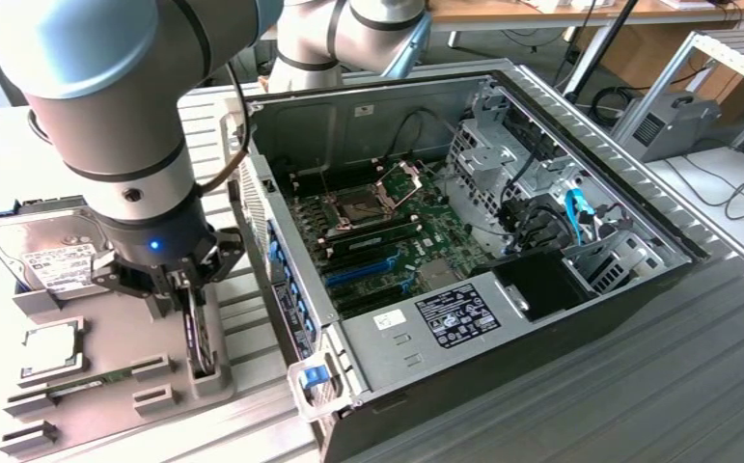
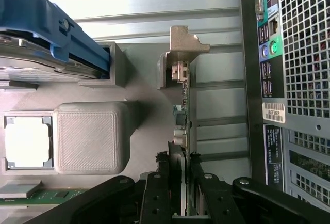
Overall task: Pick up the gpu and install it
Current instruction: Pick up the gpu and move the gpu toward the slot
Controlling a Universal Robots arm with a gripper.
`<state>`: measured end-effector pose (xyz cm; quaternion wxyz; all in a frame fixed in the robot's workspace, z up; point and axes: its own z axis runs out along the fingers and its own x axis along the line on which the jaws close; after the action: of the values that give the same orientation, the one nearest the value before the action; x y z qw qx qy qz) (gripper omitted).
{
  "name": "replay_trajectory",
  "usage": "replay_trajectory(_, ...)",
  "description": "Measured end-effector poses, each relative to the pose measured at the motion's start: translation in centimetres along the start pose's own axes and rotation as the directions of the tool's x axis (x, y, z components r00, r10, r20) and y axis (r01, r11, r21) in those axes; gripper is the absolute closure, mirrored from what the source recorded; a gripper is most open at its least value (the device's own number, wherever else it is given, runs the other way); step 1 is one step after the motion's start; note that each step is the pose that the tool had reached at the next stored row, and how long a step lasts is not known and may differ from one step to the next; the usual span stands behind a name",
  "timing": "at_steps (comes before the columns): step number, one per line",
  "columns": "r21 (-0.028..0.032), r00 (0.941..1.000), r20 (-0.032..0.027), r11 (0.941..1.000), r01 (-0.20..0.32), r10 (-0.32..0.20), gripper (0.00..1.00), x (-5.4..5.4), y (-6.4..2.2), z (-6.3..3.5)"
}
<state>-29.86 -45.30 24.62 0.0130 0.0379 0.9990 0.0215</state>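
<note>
- Grey metal case [image 1: 345, 121] lies open on the exterior view's right. A green board [image 1: 404, 241] shows inside it. I think the gpu has to go in there.
- Big arm [image 1: 114, 125] reaches down over the tray on the exterior view's left.
- Grey plastic tray [image 1: 121, 323] sits just beside the case. It holds a hard drive [image 1: 50, 253] in a blue frame, and the gpu too.
- Thin gpu [image 2: 186, 115] stands on its edge in a slot of the tray, on the side near the case. It looks like it is not lifted out yet.
- I think the gpu is light and stiff, but easy to hurt. It is a flat card with little parts on its face. A hard squeeze or a bend could break it. Its sides look smooth, so a loose hold could let it slip.
- Black gripper [image 2: 184, 170] is clamped on the gpu. One of the fingers [image 2: 154, 198] presses on each flat side, away from the bracket. That seems a good place to hold, on the flat board and not on the little parts.
- Silver bracket [image 2: 183, 46] sits at the far end of the gpu. It is hard metal with a bent tip. It could catch on the tray if the gpu tips.
</note>
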Motion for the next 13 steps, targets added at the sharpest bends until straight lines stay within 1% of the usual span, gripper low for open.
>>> replay_trajectory(13, 0.0, 1.0, 0.0, 1.0, 0.0, 0.0, 0.74, -0.01, 0.02, -0.35)
